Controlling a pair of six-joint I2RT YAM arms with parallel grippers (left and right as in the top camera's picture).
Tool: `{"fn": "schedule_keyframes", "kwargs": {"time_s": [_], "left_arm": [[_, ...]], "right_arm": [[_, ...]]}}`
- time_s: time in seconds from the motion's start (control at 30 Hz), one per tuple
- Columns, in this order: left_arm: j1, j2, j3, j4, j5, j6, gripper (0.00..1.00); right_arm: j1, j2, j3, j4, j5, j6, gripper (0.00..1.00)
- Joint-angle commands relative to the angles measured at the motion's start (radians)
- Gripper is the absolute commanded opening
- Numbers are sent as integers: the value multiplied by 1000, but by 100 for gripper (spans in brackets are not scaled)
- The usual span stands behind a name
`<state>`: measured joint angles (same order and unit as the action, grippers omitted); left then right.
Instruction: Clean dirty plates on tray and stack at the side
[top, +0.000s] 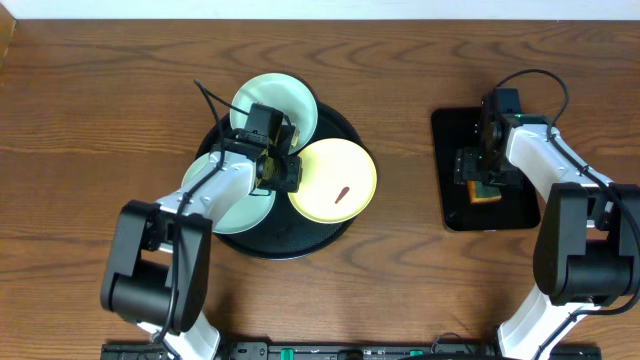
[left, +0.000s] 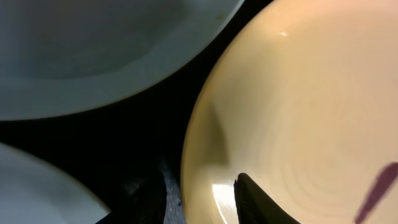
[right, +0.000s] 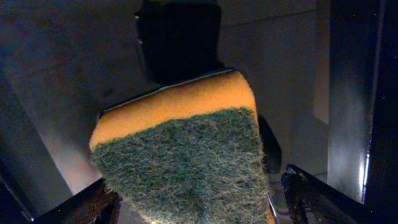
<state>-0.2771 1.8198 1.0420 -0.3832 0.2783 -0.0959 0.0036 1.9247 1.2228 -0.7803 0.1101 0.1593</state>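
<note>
The round black tray (top: 300, 240) holds three plates. A mint-green plate (top: 285, 100) lies at its far side. A second mint plate (top: 232, 208) sits at the left, mostly under my left arm. A pale yellow plate (top: 335, 180) with a reddish smear (left: 376, 190) lies at the right. My left gripper (top: 283, 172) (left: 199, 199) stands astride the yellow plate's left rim. One finger is over the plate's inside, the other is outside with a slim gap, and it is closing. My right gripper (top: 482, 180) (right: 199, 202) is open around an orange-and-green sponge (right: 186, 149).
The sponge (top: 484, 190) lies on a small black rectangular tray (top: 455, 135) at the right of the wooden table (top: 100, 110). Between the two trays runs a strip of bare wood. Both arm bases stand at the table's front edge.
</note>
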Motion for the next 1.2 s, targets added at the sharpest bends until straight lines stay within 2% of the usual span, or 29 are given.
{"fn": "schedule_keyframes", "kwargs": {"time_s": [0.0, 0.2, 0.3, 0.37, 0.4, 0.5, 0.53, 0.6, 0.73, 0.8, 0.93, 1.1, 1.17], "left_arm": [[-3, 36, -5, 7, -5, 9, 38], [-3, 31, -3, 11, -1, 9, 32], [-3, 28, -3, 10, 23, 9, 11], [-3, 28, -3, 8, 29, 9, 7], [-3, 27, -3, 8, 29, 9, 7], [-1, 8, -3, -4, 25, -19, 7], [-1, -8, -3, -10, 24, -33, 7], [-1, -46, -3, -25, 19, -41, 7], [-4, -162, -3, -84, -105, -109, 7], [-4, -217, -3, -116, -149, -112, 8], [-4, -267, -3, -181, -249, -154, 7], [-4, -253, -5, -183, -281, -168, 7], [-4, -242, -5, -162, -259, -167, 17]], "right_arm": [[-2, 25, -6, 0, 16, -8, 80], [-2, 25, -6, 0, 16, -8, 80], [-2, 25, -6, 0, 17, -8, 80], [-2, 25, -6, -1, 17, -8, 80], [-2, 25, -6, -1, 17, -8, 78], [-2, 14, -4, -10, 18, -18, 54], [-2, 2, 0, -20, 21, -24, 49], [-2, -29, 6, -32, 20, -23, 47], [-2, -98, 6, -55, 8, -23, 57], [-2, -119, 6, -79, 5, -22, 76], [-2, -120, 4, -103, 5, -22, 91], [-2, -104, -11, -93, 6, -22, 96], [-2, -93, -23, -73, 6, -22, 96]]}}
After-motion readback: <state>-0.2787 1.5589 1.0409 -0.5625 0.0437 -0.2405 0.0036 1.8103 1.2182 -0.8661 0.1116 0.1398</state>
